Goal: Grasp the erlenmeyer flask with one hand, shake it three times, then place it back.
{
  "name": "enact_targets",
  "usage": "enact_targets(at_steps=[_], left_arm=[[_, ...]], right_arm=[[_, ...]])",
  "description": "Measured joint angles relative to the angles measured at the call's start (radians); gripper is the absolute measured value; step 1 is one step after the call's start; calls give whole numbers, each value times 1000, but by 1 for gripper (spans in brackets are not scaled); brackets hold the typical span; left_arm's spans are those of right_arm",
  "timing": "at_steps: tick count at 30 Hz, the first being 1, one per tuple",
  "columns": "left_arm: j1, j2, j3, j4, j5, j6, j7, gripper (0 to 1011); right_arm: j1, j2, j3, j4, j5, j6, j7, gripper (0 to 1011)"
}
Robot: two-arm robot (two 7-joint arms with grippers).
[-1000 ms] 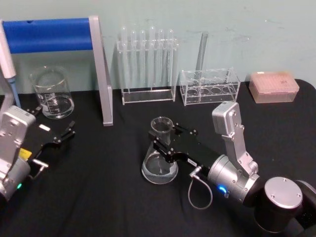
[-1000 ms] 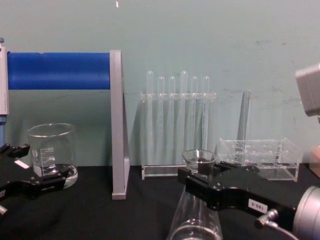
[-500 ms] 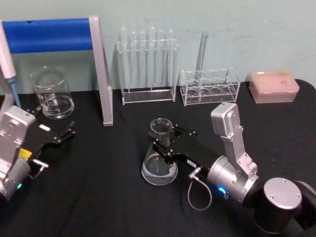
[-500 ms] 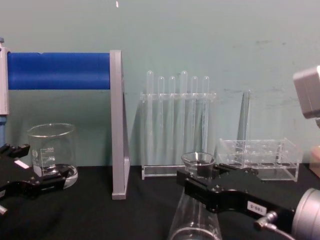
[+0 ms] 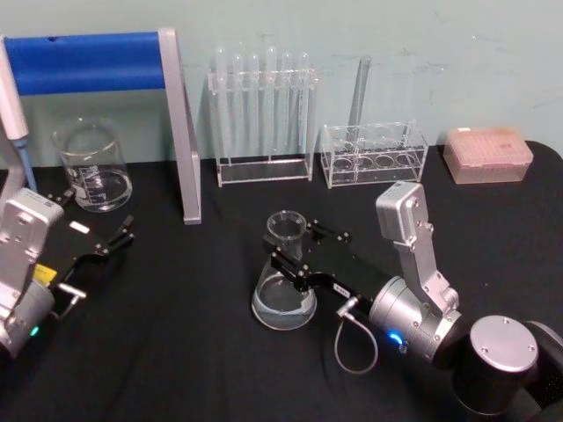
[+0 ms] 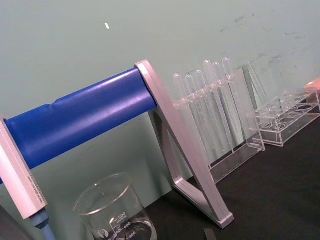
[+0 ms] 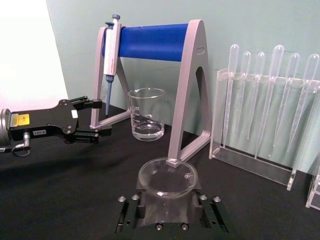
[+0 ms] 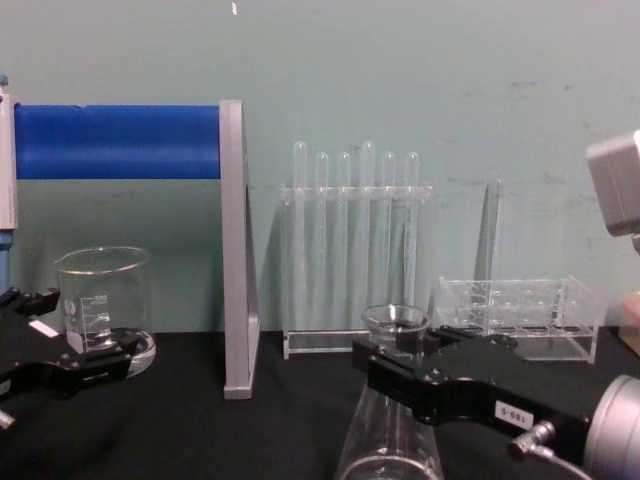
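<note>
Black tabletop [image 5: 176, 352] beneath erlenmeyer flask [image 5: 283, 303]; teal wall [image 5: 440, 53].

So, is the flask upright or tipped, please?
Upright: the erlenmeyer flask has its mouth up and base down, with the right gripper around its neck.

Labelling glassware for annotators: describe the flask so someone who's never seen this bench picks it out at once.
On the black table, look mid-table, in front of the tube rack by the back wall. The flask is the clear cone there, its narrow neck held by the right gripper. Unlike the straight-sided beaker at far left, it tapers from a wide base.
</note>
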Motion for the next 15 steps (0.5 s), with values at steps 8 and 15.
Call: enact_targets(at_steps=[8,15], left_arm=[[0,0,0,0,0,0,0,1001],[0,0,0,0,0,0,0,1001]], right_arm=[[0,0,1,0,0,0,0,743],[0,0,1,0,1,0,0,937]])
